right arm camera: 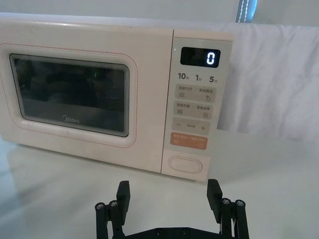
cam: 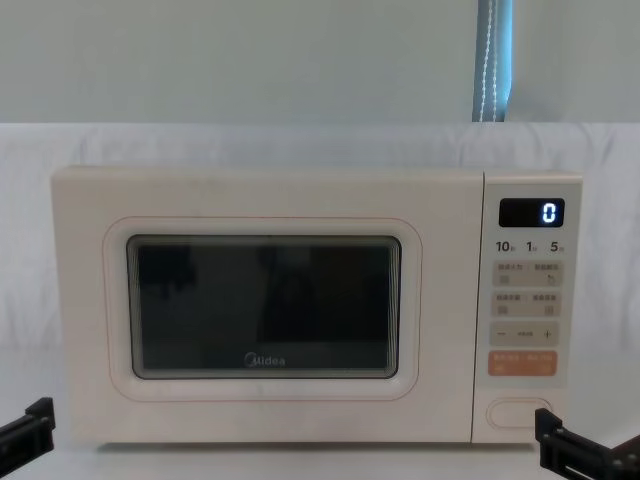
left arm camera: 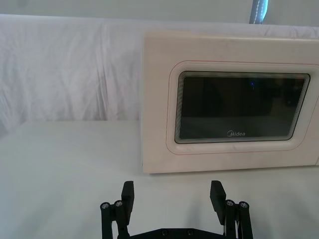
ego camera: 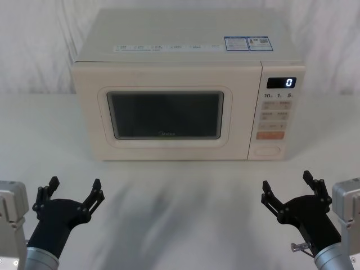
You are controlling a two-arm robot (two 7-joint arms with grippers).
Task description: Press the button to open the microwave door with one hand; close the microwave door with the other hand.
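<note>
A cream, boxy microwave stands at the far middle of the white cloth-covered table point(ego camera: 180, 225), facing the robot. Its wide cream microwave door point(ego camera: 166, 115), with the dark rounded window and grey "Midea" logo, sits flush and shut, filling the left and centre of the front. On the right is the narrow cream control strip point(ego camera: 278, 112), whose display shows a blue "0". At the very bottom of that strip, below the orange rectangular key point(ego camera: 270, 135), lies the large cream oval button point(ego camera: 267, 151), its long axis running left to right.

Both arms wait near the robot, well short of the microwave. The black boxy left gripper point(ego camera: 74, 191) hovers over the near left of the table with its fingers spread wide and nothing between them. The black boxy right gripper point(ego camera: 293, 187) hovers at the near right, also spread wide and empty.

The button lies farther away than the right gripper and only slightly to its left, so the right arm is plainly the nearer one for the press. In the right wrist view the button point(right arm camera: 185, 165) sits ahead between the two fingers. The left gripper faces the door's left portion, so it is better placed to push the door closed once it opens. No step of the task appears begun.
</note>
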